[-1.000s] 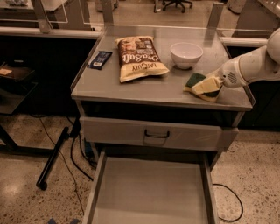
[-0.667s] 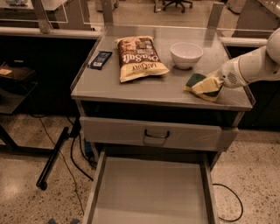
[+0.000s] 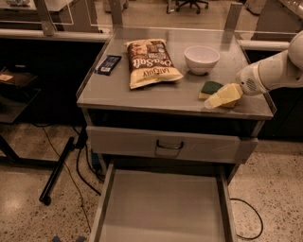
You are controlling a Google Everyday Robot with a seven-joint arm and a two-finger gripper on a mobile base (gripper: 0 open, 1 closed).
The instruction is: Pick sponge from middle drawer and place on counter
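claw over counter right edge, against sponge | grip: cannot tell | middle drawer open

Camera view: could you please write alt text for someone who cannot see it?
The gripper is at the sponge on the counter, front right. A chip bag, white bowl and blue packet lie there too; the middle drawer stands open below.

- Speckled terrazzo floor all around, the light dim and warm.
- A black pole lies slanted across it on the left.
- A dark cable loops over the floor on the right.
- Dark shelf at far left.
- Metal posts behind, and a chair base beyond them.
- Gripper sits over the right front corner of the counter.
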